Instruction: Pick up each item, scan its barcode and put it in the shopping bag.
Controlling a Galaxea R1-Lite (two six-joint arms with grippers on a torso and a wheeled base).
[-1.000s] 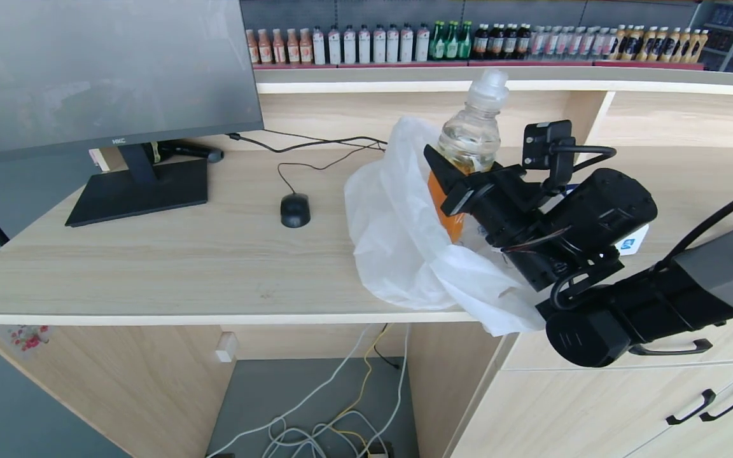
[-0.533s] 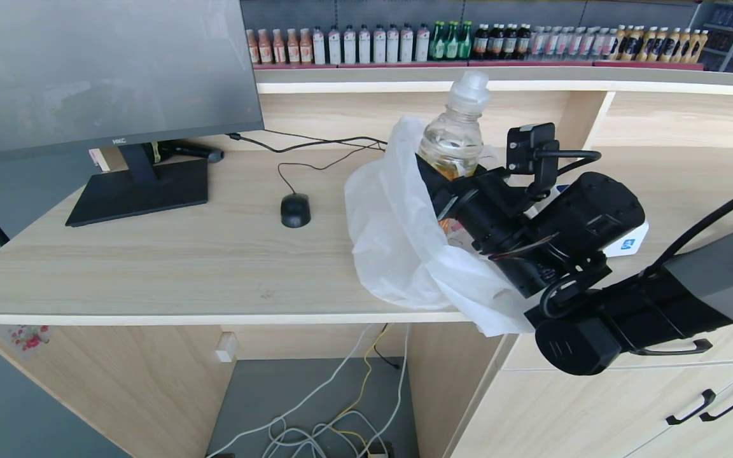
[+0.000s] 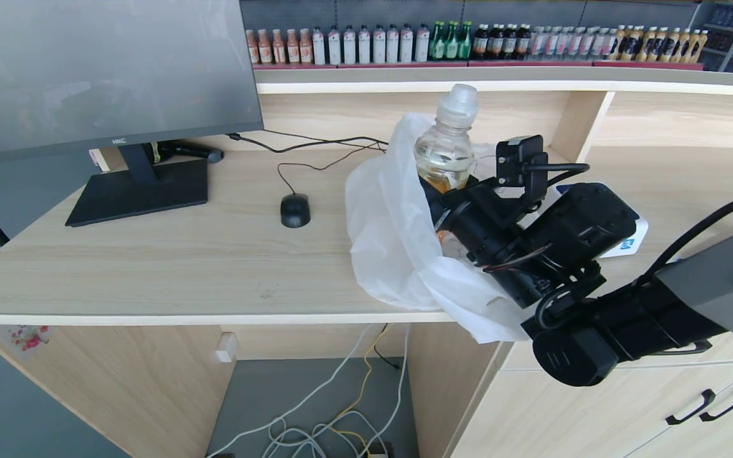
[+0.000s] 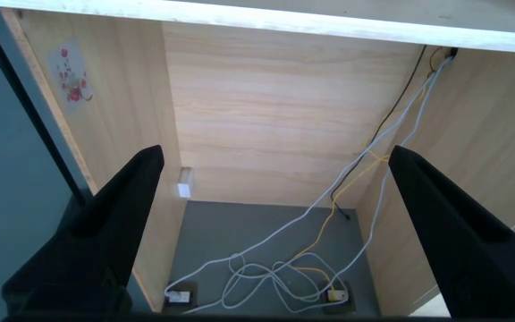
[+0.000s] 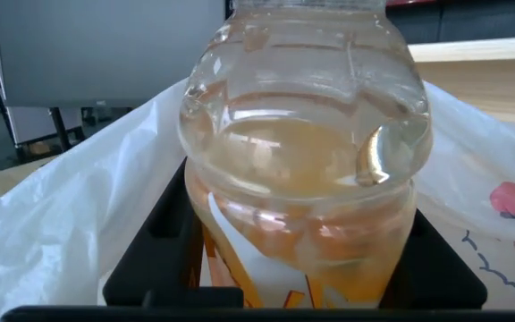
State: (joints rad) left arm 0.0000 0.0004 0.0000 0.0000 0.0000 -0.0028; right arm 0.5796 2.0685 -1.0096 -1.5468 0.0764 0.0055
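Right claw: from the head view I see the right gripper (image 3: 441,202) clamped on the bottle (image 3: 446,143), which stands upright in its grip.
Bottle: its lower half sits inside the mouth of the shopping bag (image 3: 392,248), with the shoulder and pale cap above the rim. I cannot tell whether the base touches anything.
Right wrist close-up: this view adds black fingers (image 5: 164,241) pressed on both sides of the orange label, with white bag film around them.
Left claw: in the left wrist view the left gripper (image 4: 275,224) has its jaws spread wide with nothing between them. It hangs about level with the counter edge, above loose cables (image 4: 284,268).
Counter: the head view gives me the bag lying on the counter (image 3: 150,254), one corner drooping over the front edge. A mouse (image 3: 294,210) and a monitor (image 3: 105,70) are to its left, and a white box (image 3: 627,238) is behind the right arm.
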